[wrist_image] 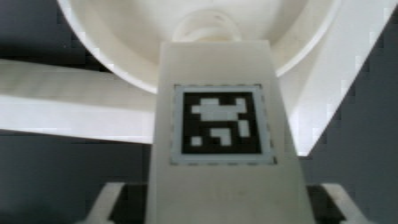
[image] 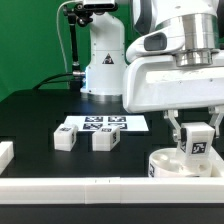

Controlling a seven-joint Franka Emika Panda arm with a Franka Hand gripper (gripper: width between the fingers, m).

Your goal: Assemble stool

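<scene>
Clamped in the closed gripper [image: 196, 136], a tagged leg [wrist_image: 221, 110] is held upright right over the seat disc [image: 176, 166]; contact cannot be told. Leg insertion is judged in hand: alignment with a seat socket, then lowering, is needed. Well away from the hand lie a loose leg [image: 103, 140] and a second loose leg [image: 66, 138].

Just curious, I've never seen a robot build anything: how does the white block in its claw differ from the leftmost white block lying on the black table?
The held leg stands upright, clamped in the gripper over the round seat. The loose leg lies on the table, touched by nothing. The held leg is at the exterior view's right, the loose leg at its left, near the marker board. Both are white blocks bearing black-and-white tags.
</scene>
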